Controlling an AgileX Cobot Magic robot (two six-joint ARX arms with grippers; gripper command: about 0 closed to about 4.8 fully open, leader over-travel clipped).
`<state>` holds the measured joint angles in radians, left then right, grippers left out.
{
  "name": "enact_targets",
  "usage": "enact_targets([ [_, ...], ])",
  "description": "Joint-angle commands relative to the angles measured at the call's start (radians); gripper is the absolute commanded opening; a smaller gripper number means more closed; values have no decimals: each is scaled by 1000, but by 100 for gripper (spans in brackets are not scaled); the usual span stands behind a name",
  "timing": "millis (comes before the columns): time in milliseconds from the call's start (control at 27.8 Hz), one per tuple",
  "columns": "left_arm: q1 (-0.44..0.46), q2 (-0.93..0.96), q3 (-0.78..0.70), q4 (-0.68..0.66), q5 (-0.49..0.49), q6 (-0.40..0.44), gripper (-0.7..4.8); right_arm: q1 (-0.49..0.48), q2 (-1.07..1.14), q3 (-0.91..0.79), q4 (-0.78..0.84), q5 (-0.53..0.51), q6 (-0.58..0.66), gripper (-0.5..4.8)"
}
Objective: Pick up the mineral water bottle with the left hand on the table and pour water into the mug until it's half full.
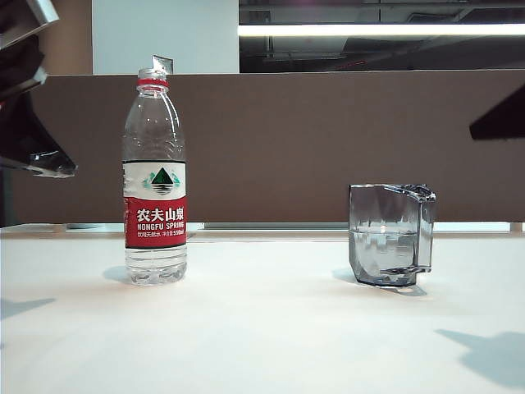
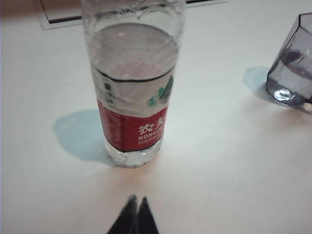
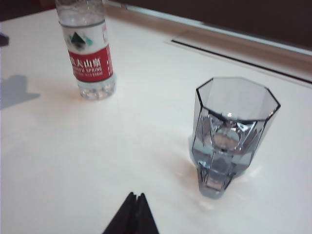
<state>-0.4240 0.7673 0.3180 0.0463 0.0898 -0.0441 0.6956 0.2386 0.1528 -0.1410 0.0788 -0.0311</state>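
At the far left of the exterior view, high at the frame edge, part of the left arm (image 1: 29,123) is seen, raised well above the surface (image 1: 262,328). The left claw (image 2: 137,207) is shown in its wrist view with its two dark tips pressed together, nothing pinched between them, poised above the bare white surface near the bottle's base.

Next along, the mineral water bottle (image 1: 154,176) is found upright on the surface, left of centre in the exterior view. It is uncapped, its red neck ring showing, and the white-and-red label faces the camera. Nothing is touching it. A soft shadow is cast beside its base.

Right of centre, well apart from the bottle, the mug (image 1: 391,234) is seen standing upright, smoky grey and faceted, its angular handle turned to the right. A water line is made out partway up its wall.

At the upper right edge of the exterior view, a dark shape of the right arm (image 1: 500,121) is glimpsed, also held high. The right claw (image 3: 132,209) is seen in its wrist view with tips pressed together, empty, hanging near the mug's handle side without contact.
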Motion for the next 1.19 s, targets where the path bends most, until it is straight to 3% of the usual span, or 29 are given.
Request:
enact_targets([
  [36, 0, -26, -11, 37, 3, -44, -8, 1, 0, 1, 3, 1, 1, 13],
  [216, 0, -36, -11, 93, 3, -133, -6, 1, 0, 1, 3, 1, 1, 13],
  [539, 2, -38, -11, 310, 3, -128, -6, 1, 0, 1, 3, 1, 1, 13],
  [1186, 344, -463, -93, 291, 2, -128, -6, 1, -1, 1, 3, 1, 1, 13],
])
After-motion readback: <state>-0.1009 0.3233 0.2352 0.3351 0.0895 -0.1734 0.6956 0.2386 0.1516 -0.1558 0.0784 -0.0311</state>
